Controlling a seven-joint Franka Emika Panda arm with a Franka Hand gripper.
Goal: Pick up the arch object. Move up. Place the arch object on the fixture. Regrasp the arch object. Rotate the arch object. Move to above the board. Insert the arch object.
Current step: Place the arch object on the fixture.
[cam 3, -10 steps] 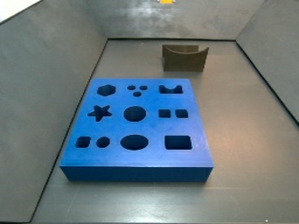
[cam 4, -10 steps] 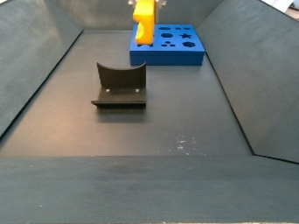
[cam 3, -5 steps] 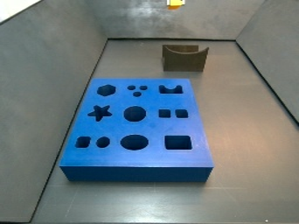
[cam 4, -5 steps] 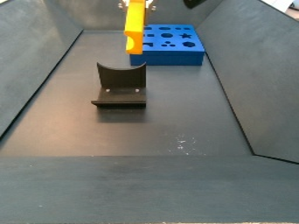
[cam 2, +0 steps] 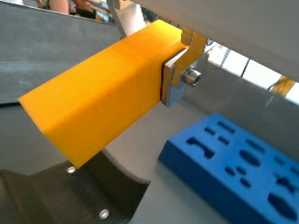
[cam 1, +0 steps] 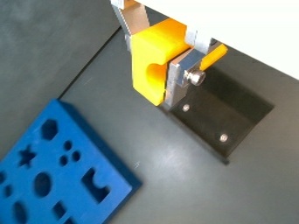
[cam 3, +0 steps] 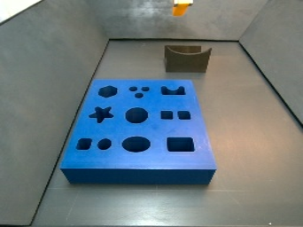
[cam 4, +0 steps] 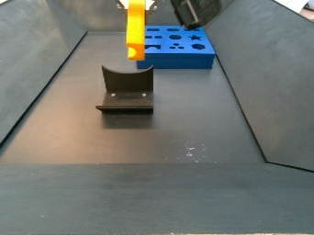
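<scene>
My gripper is shut on the arch object, a bright orange-yellow block with a curved notch, held between silver fingers. In a side view the arch object hangs upright in the air above and just behind the fixture, apart from it. It also shows as the arch object at the frame's upper edge, over the fixture. The blue board with its shaped holes lies flat on the floor. In a wrist view the arch object fills the middle, with a finger pressed on its side.
Grey sloping walls ring the floor on all sides. The board sits beyond the fixture. A dark part of the arm hangs near the upper edge. Below the gripper lie the fixture and the board.
The gripper has carried the arch object away from the board toward the fixture, a little lower than before. Board and fixture have not moved.
</scene>
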